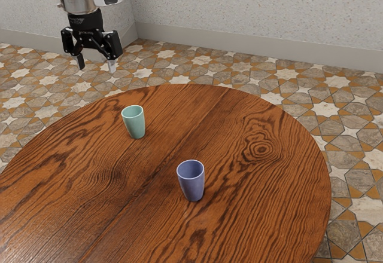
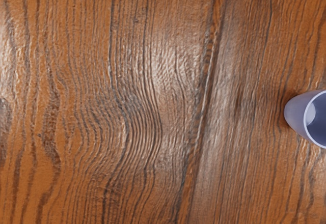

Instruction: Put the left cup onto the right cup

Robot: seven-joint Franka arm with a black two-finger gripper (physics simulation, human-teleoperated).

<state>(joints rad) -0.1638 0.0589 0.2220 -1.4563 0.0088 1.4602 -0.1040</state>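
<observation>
The gripper (image 1: 96, 63) is seen spread wide, nothing pinched, parked high above the upright teal cup (image 1: 133, 121), off to the exterior view's left of it, tbh.

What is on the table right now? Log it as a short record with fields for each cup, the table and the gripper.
green cup: upright on the table, toward the exterior view's left
blue cup: upright on the table, apart from the green cup, toward the exterior view's right
table: round, wood grain
gripper: open, holding nothing, raised well clear of both cups
stacking: not yet done
</observation>
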